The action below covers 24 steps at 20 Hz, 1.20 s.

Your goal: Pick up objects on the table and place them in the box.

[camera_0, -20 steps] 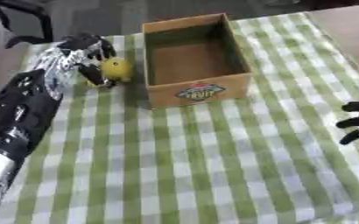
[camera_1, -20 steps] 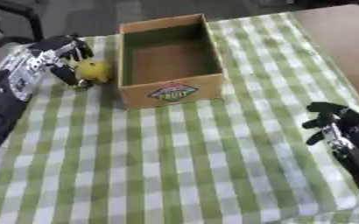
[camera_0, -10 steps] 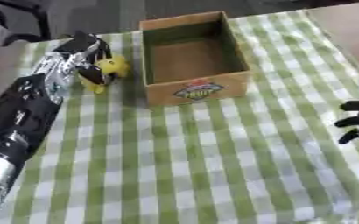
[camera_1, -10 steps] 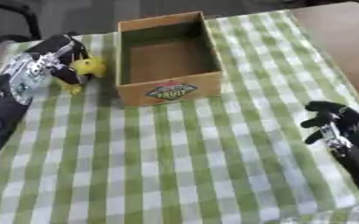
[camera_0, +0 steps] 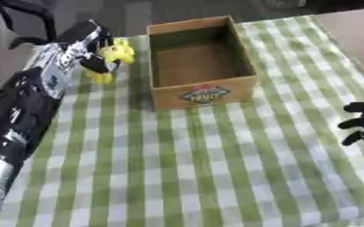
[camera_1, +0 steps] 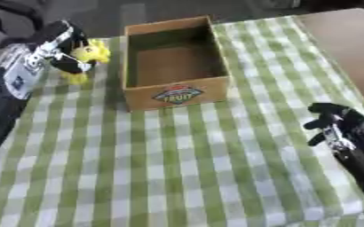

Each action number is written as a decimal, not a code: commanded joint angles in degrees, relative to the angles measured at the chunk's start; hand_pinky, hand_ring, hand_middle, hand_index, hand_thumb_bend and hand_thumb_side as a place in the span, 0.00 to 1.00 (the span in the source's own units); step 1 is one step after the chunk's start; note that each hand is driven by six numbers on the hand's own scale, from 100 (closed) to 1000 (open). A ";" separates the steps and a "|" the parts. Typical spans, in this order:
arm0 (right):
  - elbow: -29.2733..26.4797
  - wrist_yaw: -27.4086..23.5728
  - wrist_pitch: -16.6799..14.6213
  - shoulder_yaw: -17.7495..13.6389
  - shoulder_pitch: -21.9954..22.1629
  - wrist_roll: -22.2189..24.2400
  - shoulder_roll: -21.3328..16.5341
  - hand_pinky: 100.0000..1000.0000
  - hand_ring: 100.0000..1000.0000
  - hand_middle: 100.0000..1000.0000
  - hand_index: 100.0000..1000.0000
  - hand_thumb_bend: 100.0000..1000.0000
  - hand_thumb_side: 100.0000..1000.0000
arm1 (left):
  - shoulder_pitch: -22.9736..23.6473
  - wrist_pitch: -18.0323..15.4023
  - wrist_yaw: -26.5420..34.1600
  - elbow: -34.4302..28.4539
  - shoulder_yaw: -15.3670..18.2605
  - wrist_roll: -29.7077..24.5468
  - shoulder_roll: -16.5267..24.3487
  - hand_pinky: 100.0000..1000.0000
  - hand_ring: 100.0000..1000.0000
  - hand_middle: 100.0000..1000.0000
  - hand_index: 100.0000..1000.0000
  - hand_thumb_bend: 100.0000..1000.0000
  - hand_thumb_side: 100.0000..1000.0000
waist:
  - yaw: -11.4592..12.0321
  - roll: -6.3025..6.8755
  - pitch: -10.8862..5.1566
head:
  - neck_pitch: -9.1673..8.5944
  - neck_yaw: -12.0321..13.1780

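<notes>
A small yellow toy point(camera_0: 115, 54) hangs above the table's far left, just left of the cardboard box point(camera_0: 200, 62). My left hand point(camera_0: 93, 49) is shut on it, black fingers curled around its side, and its lower end point(camera_0: 101, 79) shows below the hand. The box is open at the top and holds nothing that I can see; a fruit label marks its front wall. At the right edge my right hand point(camera_1: 333, 119) rests above the cloth with outstretched fingers, holding nothing.
A green and white checked cloth point(camera_0: 216, 155) covers the table. Bare brown tabletop point(camera_1: 348, 40) shows at the far right. Dark chair parts point(camera_0: 29, 13) stand beyond the table's far left corner.
My left hand has lifted the yellow toy off the cloth and carried it upward. The right hand has stayed in place.
</notes>
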 commanded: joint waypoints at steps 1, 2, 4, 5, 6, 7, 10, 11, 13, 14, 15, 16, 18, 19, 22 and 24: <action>-0.70 -0.12 -0.11 -0.43 -0.11 0.02 -0.91 0.41 0.60 0.71 0.77 0.00 0.60 | -2.28 -0.66 2.63 -5.58 -1.63 -0.35 1.49 0.31 0.24 0.17 0.40 0.20 0.00 | 0.22 -0.32 -1.29 | 0.10 -0.13; -0.69 -0.17 -0.12 -0.37 -0.13 0.09 -0.91 0.41 0.60 0.71 0.77 0.00 0.59 | -2.70 -0.85 3.19 -6.81 -2.31 -0.61 0.95 0.31 0.24 0.17 0.40 0.20 0.00 | 0.20 -0.33 -1.39 | 0.10 -0.05; -0.67 -0.30 -0.16 -0.24 -0.23 0.26 -0.88 0.41 0.60 0.71 0.77 0.00 0.59 | -3.48 -1.06 3.75 -8.57 -3.55 -1.15 -0.41 0.31 0.24 0.17 0.40 0.21 0.00 | 0.08 -0.39 -1.51 | 0.03 0.18; -0.66 -0.33 -0.16 -0.20 -0.26 0.33 -0.88 0.41 0.60 0.71 0.77 0.00 0.59 | -3.79 -1.10 3.78 -9.00 -4.02 -1.40 -1.07 0.32 0.24 0.17 0.40 0.21 0.00 | 0.01 -0.43 -1.53 | -0.03 0.26; -0.66 -0.36 -0.18 -0.13 -0.32 0.40 -0.87 0.41 0.60 0.71 0.77 0.00 0.59 | -4.09 -1.17 3.57 -9.14 -4.51 -1.61 -2.04 0.32 0.24 0.17 0.40 0.21 0.00 | -0.17 -0.49 -1.55 | -0.11 0.49; -0.66 -0.42 -0.21 -0.06 -0.37 0.47 -0.86 0.41 0.60 0.71 0.77 0.00 0.59 | -4.32 -1.21 3.13 -8.99 -4.88 -1.68 -2.98 0.32 0.25 0.17 0.40 0.21 0.00 | -0.33 -0.53 -1.55 | -0.17 0.70; -0.66 -0.63 -0.25 0.09 -0.56 0.67 -0.75 0.41 0.60 0.71 0.77 0.00 0.59 | -4.28 -1.25 1.72 -7.26 -5.25 -1.15 -5.63 0.33 0.25 0.18 0.41 0.22 0.00 | -0.82 -0.60 -1.51 | -0.44 1.19; -0.66 -0.70 -0.24 0.15 -0.65 0.73 -0.70 0.41 0.60 0.71 0.77 0.00 0.59 | -4.06 -1.13 1.59 -6.32 -5.22 -0.46 -6.50 0.33 0.25 0.18 0.41 0.22 0.00 | -0.98 -0.60 -1.47 | -0.58 1.27; -0.66 -0.80 -0.23 0.27 -0.84 0.88 -0.61 0.41 0.60 0.71 0.77 0.00 0.59 | -3.61 -1.03 0.95 -4.35 -5.06 1.43 -8.17 0.34 0.26 0.19 0.42 0.22 0.00 | -1.26 -0.62 -1.34 | -0.80 1.46; -0.68 -0.85 -0.22 0.33 -0.93 0.96 -0.55 0.41 0.60 0.71 0.77 0.00 0.59 | -3.43 -1.06 0.62 -3.47 -5.11 2.33 -8.75 0.34 0.27 0.20 0.42 0.22 0.00 | -1.41 -0.60 -1.25 | -0.90 1.59; -0.68 -0.88 -0.21 0.37 -1.00 1.03 -0.49 0.41 0.60 0.71 0.77 0.00 0.59 | -3.30 -1.08 -0.24 -2.70 -5.16 3.31 -9.33 0.34 0.27 0.20 0.42 0.22 0.00 | -1.51 -0.60 -1.19 | -0.97 1.67; -0.68 -0.90 -0.20 0.41 -1.06 1.10 -0.45 0.41 0.60 0.70 0.77 0.00 0.60 | -3.16 -1.16 -1.17 -2.01 -5.19 4.29 -9.92 0.35 0.27 0.20 0.43 0.22 0.00 | -1.62 -0.61 -1.11 | -1.05 1.70; -0.71 -0.93 -0.20 0.48 -1.14 1.21 -0.41 0.41 0.60 0.70 0.77 0.00 0.59 | -2.93 -1.50 -2.89 -0.88 -5.31 5.83 -10.88 0.37 0.29 0.23 0.45 0.24 0.00 | -1.74 -0.65 -0.99 | -1.14 1.78; -0.73 -0.94 -0.19 0.49 -1.18 1.23 -0.39 0.41 0.60 0.70 0.77 0.00 0.59 | -2.82 -1.65 -3.66 -0.46 -5.33 6.51 -11.25 0.38 0.31 0.24 0.46 0.23 0.00 | -1.77 -0.68 -0.95 | -1.18 1.85; -0.76 -1.00 -0.22 0.54 -1.28 1.33 -0.32 0.41 0.60 0.70 0.76 0.00 0.59 | -2.32 -1.98 -5.77 0.48 -5.52 8.57 -12.11 0.46 0.42 0.40 0.61 0.31 0.00 | -1.80 -0.79 -0.84 | -1.31 1.95; -0.77 -1.00 -0.23 0.52 -1.29 1.35 -0.28 0.41 0.60 0.70 0.76 0.00 0.59 | -2.03 -2.18 -7.07 0.90 -5.75 9.39 -12.38 0.51 0.49 0.46 0.68 0.45 0.00 | -1.78 -0.85 -0.79 | -1.37 1.94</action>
